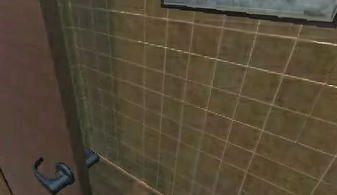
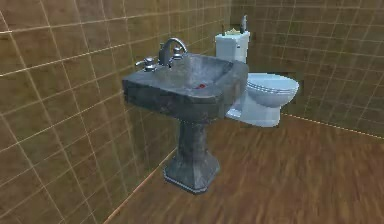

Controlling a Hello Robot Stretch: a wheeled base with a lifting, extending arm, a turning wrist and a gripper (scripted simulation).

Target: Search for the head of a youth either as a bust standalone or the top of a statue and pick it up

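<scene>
**Search step, tiled bathroom.** The robot faces the tiled wall (image 1: 215,119) at close range. A red-brown door (image 1: 18,74) stands just beside that wall, with a dark lever handle (image 1: 53,173) low on its face. The lower edge of a framed panel (image 1: 252,2) hangs high on the wall.

To the arm's side, a dark stone pedestal sink (image 2: 190,95) with a chrome faucet (image 2: 172,50) is set against the wall. Farther along it stands a white toilet (image 2: 265,95). Its tank (image 2: 232,48) carries a small upright item (image 2: 243,22) that is too small to name. A wooden floor (image 2: 290,170) runs out from the wall's foot.

The claw's state cannot be told at this moment. Where the head of a youth stands cannot be told either. It is judged to lie beyond this room, since the sink rim and tank top offer no head-shaped form.

The step is judged to be early search. Done well, it calls for:
- Turning the base slowly away from the wall, so each view sweeps new ground.
- Keeping clear of the sink pedestal and the door edge during the turn.
- Leaving by the door beside the wall.
- Scanning shelves and any counter before the arm is extended.
</scene>
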